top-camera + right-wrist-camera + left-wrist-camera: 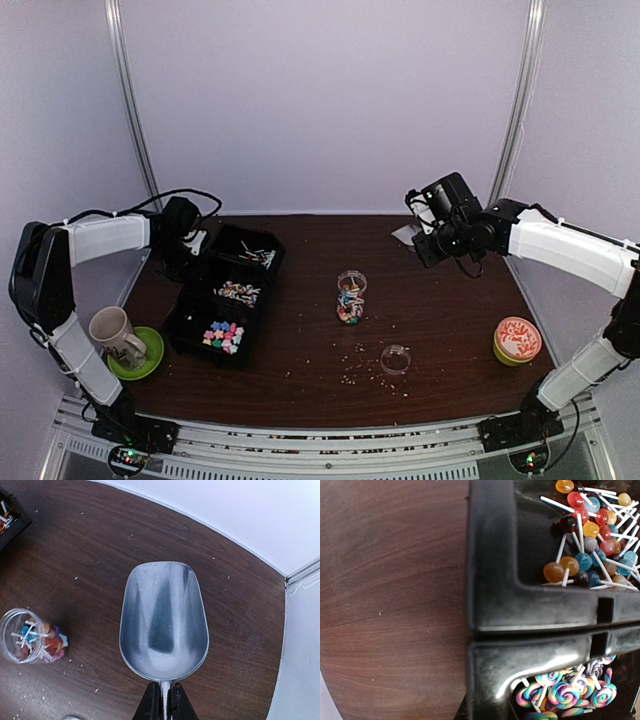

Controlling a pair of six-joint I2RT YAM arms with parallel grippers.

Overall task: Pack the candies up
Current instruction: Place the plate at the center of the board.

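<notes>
Currently your right claw grasps the empty metal scoop; your left claw grips the rim of the tray of candies.

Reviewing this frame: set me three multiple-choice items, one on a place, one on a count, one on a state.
1. Where does the jar stand relative to the black tray? A inside it; B on the table, to its right; C on its rim.
2. How many tray sections hold candies? A one; B three; C six.
3. The scoop in the right gripper is: A empty; B heaped with candies; C lying loose.
Answers: 1 B, the top view shows it on bare wood; 2 B, three filled sections in a row; 3 A, the right wrist view shows bare metal.
</notes>
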